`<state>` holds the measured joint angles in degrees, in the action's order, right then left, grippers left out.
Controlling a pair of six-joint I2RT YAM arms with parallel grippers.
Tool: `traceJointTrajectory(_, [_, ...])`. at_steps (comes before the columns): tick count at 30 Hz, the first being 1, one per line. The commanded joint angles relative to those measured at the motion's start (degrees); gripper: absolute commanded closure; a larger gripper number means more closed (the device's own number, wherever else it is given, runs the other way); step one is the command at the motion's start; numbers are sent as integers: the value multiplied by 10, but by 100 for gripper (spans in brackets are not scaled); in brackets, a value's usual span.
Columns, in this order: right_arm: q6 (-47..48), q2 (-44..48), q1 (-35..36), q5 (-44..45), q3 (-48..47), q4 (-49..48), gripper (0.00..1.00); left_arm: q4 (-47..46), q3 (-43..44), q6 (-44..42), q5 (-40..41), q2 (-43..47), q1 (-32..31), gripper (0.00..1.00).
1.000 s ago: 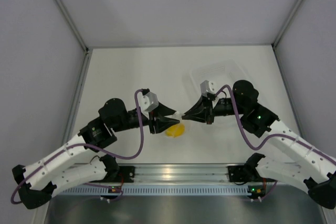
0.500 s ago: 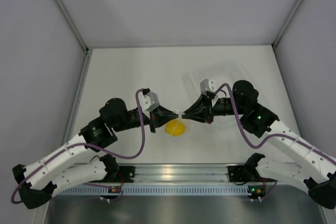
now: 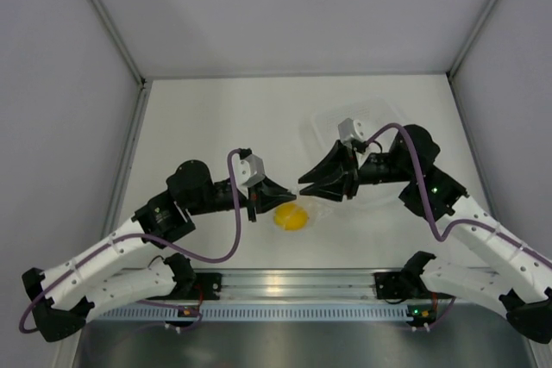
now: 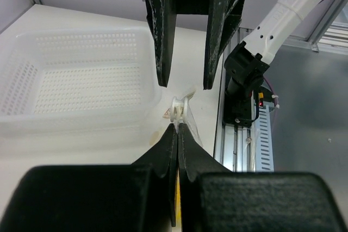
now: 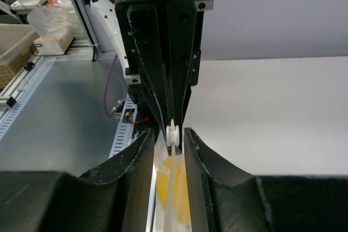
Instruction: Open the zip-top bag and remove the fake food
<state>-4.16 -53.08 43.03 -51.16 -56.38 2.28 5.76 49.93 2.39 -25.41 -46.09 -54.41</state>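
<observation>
The zip-top bag (image 3: 317,209) lies between my two grippers with the yellow fake food (image 3: 291,218) inside it. My left gripper (image 3: 291,194) is shut on the bag's top edge, just behind the white slider (image 4: 180,108). In the left wrist view the left gripper (image 4: 178,128) pinches thin plastic. My right gripper (image 3: 304,187) faces it from the right and is open. In the right wrist view the right gripper (image 5: 168,130) straddles the slider (image 5: 173,133) with a gap on each side. The fake food (image 5: 163,186) shows through the bag below the fingers.
A pale perforated tray (image 3: 358,118) stands behind the right gripper, toward the back right, and shows as a basket (image 4: 81,35) in the left wrist view. The aluminium rail (image 3: 285,286) with the arm bases runs along the near table edge.
My left gripper has shut on the bag's edge. My right gripper has opened off the slider and its arm has risen slightly. The fake food has shifted a little to the right.
</observation>
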Motion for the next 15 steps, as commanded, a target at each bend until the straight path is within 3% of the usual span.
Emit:
traceJointTrajectory(1, [-38, -13, 10, -20, -36, -55, 71, -31, 7, -9, -19, -2, 0, 100])
traceJointTrajectory(15, [-35, -39, 24, -25, -25, -59, 75, -32, 7, -6, 13, -1, 1, 100])
